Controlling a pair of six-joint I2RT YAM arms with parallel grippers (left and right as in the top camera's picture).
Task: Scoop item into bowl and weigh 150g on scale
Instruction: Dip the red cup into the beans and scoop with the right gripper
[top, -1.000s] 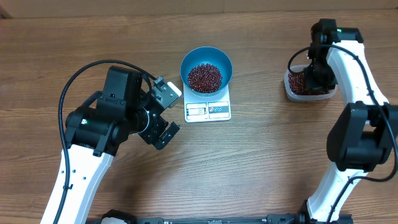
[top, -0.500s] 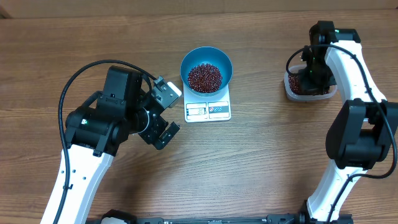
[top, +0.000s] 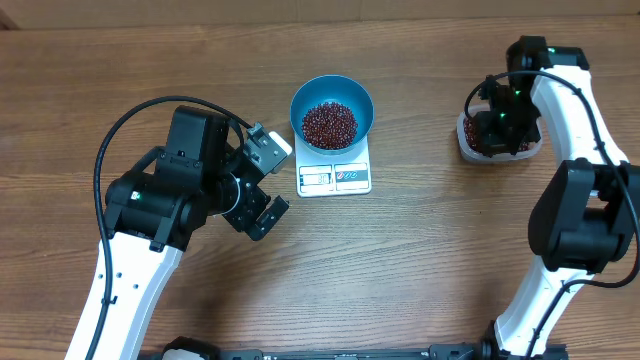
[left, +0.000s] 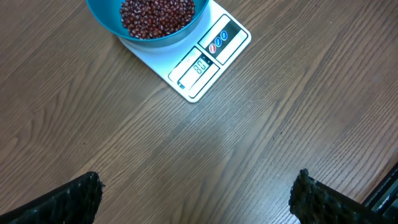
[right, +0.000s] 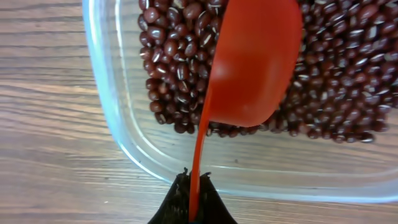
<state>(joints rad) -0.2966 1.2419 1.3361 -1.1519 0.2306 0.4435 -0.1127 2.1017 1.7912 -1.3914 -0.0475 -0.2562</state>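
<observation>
Beans (top: 328, 124), small dark red-brown, heap in the round blue bowl (top: 299, 101) on the flat white scale (top: 335, 178), upper centre, beyond left fingers (left: 71, 200) spread wide. Upper right, right fingers (right: 166, 209) pinch a red plastic scoop (right: 255, 62) inside the clear bean-filled tub (right: 112, 127).

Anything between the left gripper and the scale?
Only bare wooden table between the open left gripper and the scale, as the left wrist view shows.
</observation>
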